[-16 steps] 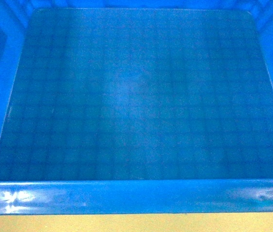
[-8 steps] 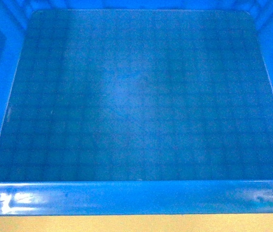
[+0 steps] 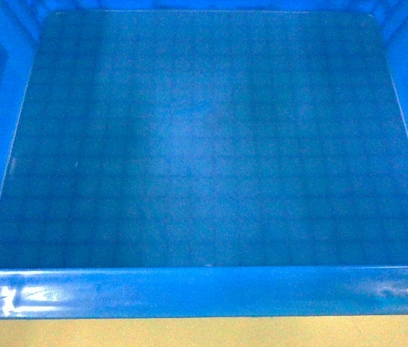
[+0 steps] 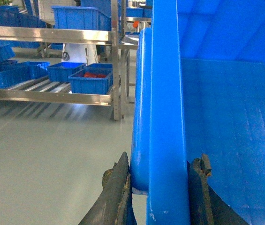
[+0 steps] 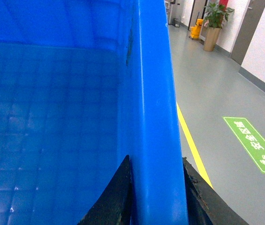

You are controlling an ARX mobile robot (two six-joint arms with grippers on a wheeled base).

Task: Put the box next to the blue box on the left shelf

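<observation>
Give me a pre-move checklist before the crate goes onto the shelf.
1. Left gripper clamped on the crate rim: ok, jaws on either side of the wall.
2. Right gripper clamped on the opposite rim: ok.
3. Crate empty: ok, bare floor in the head view.
4. Shelf in sight: ok, left wrist view only.
5. Free slot beside a blue box there: cannot tell.
6. Path ahead: cannot tell, crate fills the head view.

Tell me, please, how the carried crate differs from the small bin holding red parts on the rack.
The carried crate is empty; the small bin holds something red. The crate is gripped on both rims by the left gripper and right gripper; the bin rests on the rack. Both are bright blue plastic.
</observation>
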